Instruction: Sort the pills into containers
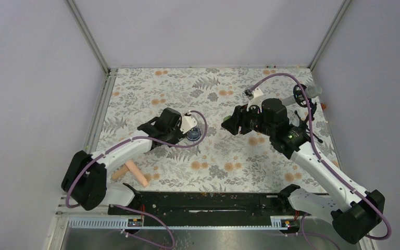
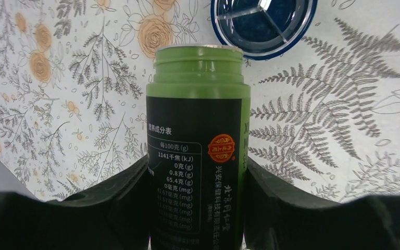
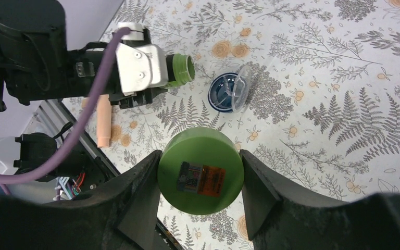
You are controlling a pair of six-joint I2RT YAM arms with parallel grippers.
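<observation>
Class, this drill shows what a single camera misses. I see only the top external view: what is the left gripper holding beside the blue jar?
Observer: In the left wrist view, the left gripper is shut on a green bottle with a black printed label.
Operator: Is the bottle capped?
Observer: No. Its mouth is open, with nothing on it.
Operator: Then where is the cap?
Observer: In the right wrist view, the right gripper is shut on a round green cap, one finger on each side.
</observation>
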